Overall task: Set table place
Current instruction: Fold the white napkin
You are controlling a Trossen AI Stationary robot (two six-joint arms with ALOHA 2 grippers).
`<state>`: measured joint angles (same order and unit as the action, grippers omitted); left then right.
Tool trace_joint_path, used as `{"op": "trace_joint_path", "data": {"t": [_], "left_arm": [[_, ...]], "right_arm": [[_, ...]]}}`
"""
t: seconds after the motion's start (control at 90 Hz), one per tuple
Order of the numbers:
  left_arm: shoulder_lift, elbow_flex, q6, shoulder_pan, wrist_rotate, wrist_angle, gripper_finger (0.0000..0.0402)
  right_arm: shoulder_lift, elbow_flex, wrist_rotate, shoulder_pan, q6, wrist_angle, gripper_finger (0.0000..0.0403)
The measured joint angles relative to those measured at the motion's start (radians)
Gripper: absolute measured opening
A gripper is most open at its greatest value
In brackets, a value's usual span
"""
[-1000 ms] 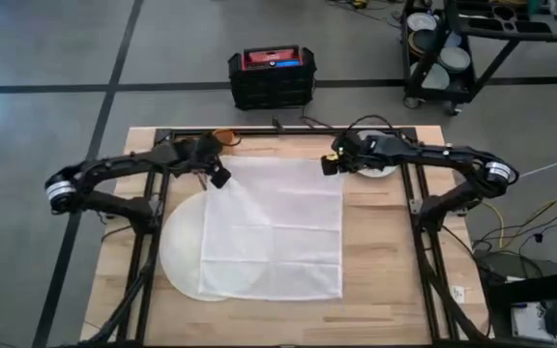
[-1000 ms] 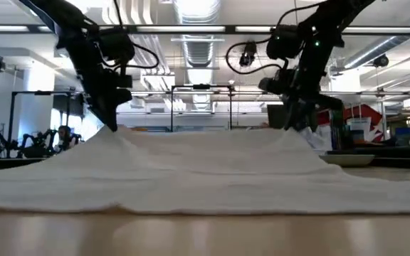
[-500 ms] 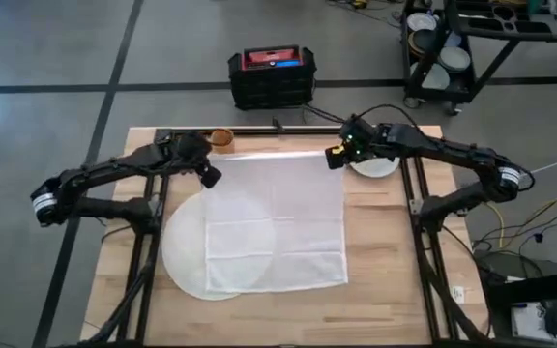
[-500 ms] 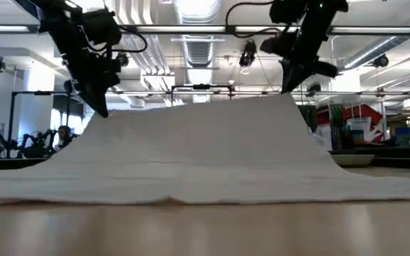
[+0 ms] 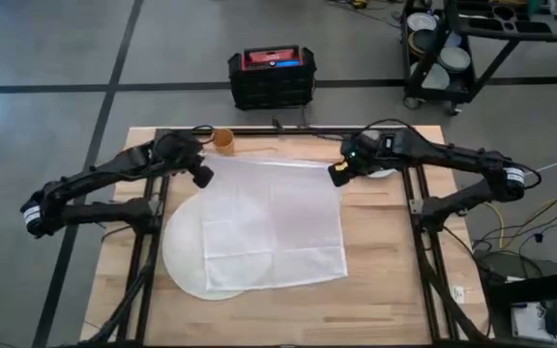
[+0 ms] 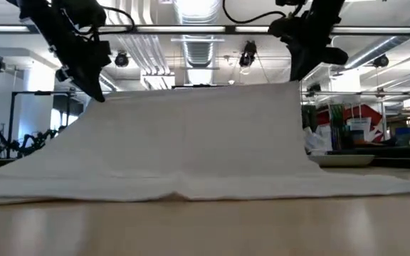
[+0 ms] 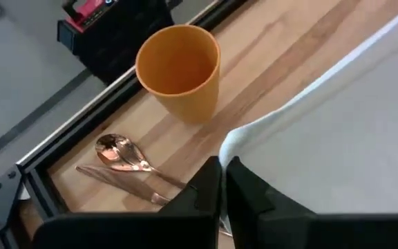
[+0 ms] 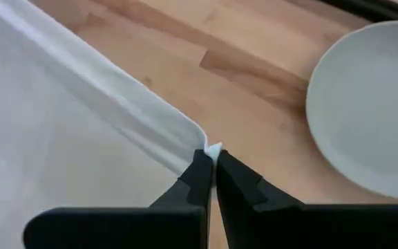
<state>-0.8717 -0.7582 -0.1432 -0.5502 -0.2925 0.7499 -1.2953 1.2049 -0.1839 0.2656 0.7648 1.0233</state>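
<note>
1. Above the far half of the table (image 5: 385, 261), both arms hold a white cloth (image 5: 274, 227) aloft by its two far corners, its top edge stretched taut between them.
2. Closed tight on the cloth's far-left corner is the left gripper (image 5: 202, 176); the left wrist view shows its fingers (image 7: 209, 181) pinched together on the hem, with an orange cup (image 7: 179, 69), a spoon (image 7: 119, 152) and a knife (image 7: 119, 184) lying near the table's far-left corner.
3. Pinched shut in the same way on the far-right corner is the right gripper (image 5: 337, 172), with the pale plate (image 8: 368, 104) just beside it near the table's far-right corner.
4. From the held edge the cloth slopes down so that its near edge rests on the table, draped over part of the round white mat (image 5: 184, 253), which sits toward the near-left and shows bare only on its left side.
5. Judging by this, the step in hand is spreading or shifting the cloth, not yet placing tableware.
6. Next, the arms likely need to move together, keeping the edge taut, and lower it flat before letting go.
</note>
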Motion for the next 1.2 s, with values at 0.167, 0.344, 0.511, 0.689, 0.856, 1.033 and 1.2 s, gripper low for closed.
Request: {"op": "trace_joint_path", "data": {"t": [0.167, 0.344, 0.511, 0.689, 0.856, 1.033, 1.2], "left_arm": [[0.011, 0.000, -0.024, 0.027, 0.004, 0.045, 0.0000], [0.027, 0.000, -0.106, 0.098, 0.019, 0.083, 0.0000], [0.040, -0.005, -0.227, 0.215, 0.004, 0.114, 0.0000], [0.013, -0.116, -0.329, 0.365, -0.073, 0.246, 0.0000], [-0.022, -0.264, -0.400, 0.485, -0.186, 0.337, 0.0000], [-0.076, -0.363, -0.447, 0.553, -0.251, 0.401, 0.0000], [-0.144, -0.351, -0.464, 0.581, -0.246, 0.396, 0.0000]], "right_arm": [[0.000, 0.000, -0.003, -0.068, 0.044, 0.023, 0.0000], [0.000, -0.001, -0.004, -0.115, 0.057, 0.070, 0.0000], [0.000, -0.002, -0.011, -0.131, 0.062, 0.092, 0.0000], [0.022, -0.002, -0.021, -0.135, 0.062, 0.095, 0.0000], [0.060, -0.002, -0.027, -0.148, 0.088, 0.102, 0.0000], [0.083, -0.002, -0.029, -0.188, 0.142, 0.105, 0.0000], [0.068, -0.002, -0.030, -0.243, 0.192, 0.090, 0.0000]]}}
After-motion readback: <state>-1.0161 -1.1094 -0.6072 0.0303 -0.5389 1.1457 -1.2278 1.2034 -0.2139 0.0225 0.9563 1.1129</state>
